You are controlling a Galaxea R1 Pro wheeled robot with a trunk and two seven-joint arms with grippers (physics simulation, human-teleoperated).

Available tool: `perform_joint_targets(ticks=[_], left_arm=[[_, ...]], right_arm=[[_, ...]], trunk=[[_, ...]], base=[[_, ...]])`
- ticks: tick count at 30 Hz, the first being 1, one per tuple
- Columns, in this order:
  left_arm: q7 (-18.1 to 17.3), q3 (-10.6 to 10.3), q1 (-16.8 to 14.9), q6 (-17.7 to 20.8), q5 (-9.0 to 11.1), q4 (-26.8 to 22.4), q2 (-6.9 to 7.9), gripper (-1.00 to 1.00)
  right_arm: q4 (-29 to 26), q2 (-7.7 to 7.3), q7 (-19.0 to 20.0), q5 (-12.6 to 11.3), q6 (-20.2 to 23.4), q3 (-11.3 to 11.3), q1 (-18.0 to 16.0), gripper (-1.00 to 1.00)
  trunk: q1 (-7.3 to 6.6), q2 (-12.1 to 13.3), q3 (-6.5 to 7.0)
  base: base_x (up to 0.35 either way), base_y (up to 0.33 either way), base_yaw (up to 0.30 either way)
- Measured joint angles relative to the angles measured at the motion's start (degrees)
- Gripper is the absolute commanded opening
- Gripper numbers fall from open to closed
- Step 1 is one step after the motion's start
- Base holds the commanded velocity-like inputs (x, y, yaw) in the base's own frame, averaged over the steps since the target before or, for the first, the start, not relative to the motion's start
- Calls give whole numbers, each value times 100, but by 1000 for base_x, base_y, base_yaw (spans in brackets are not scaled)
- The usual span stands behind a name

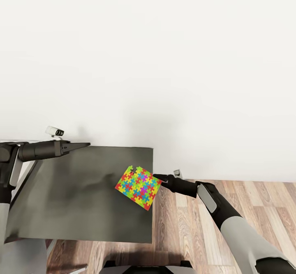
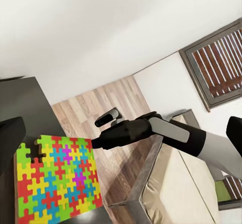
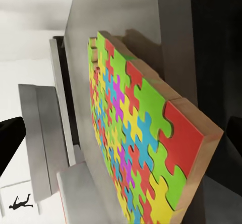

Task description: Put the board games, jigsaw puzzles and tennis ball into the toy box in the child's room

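One jigsaw puzzle (image 1: 137, 187), a square panel of bright interlocking pieces, lies at the right edge of the table's dark grey section (image 1: 78, 200), one corner just past the edge. My right gripper (image 1: 158, 178) is at that corner, open. In the right wrist view the puzzle (image 3: 146, 138) fills the space ahead, with a dark finger (image 3: 10, 133) at either side of the frame. My left gripper (image 1: 84, 145) hovers open over the table's far left corner, holding nothing. The left wrist view looks across at the puzzle (image 2: 55, 178) and the right gripper (image 2: 96, 142).
A white wall rises behind the table. Wood-plank floor (image 1: 193, 224) lies to the right under my right arm. In the left wrist view the bed (image 2: 186, 183), with its beige cover and grey frame, stands beyond the table under a dark-framed window (image 2: 217, 63).
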Motion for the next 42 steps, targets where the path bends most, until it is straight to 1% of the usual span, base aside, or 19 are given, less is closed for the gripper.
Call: perform_joint_targets(ticks=[19, 20, 27, 38, 42], left_arm=[[0, -2, 0, 0, -4, 0, -1, 100], [0, -1, 0, 0, -4, 0, -1, 100], [0, -2, 3, 0, 3, 12, 7, 100], [0, 4, 104, 6, -13, 113, 50, 100], [0, 2, 105, 6, -12, 124, 51, 100]], right_arm=[[0, 0, 0, 0, 0, 0, 0, 100], [0, 0, 0, 0, 0, 0, 0, -100], [-1, 0, 11, -2, -2, -2, 0, -100], [-1, -8, 4, -5, 3, -1, 0, -100], [-1, -12, 7, 0, 1, -1, 1, -100]], trunk=[[0, 0, 0], [0, 0, 0], [0, 0, 0], [0, 0, 0], [-88, 159, 71]], base=[[-2, 1, 0], [0, 0, 0], [0, 0, 0], [0, 0, 0], [0, 0, 0]])
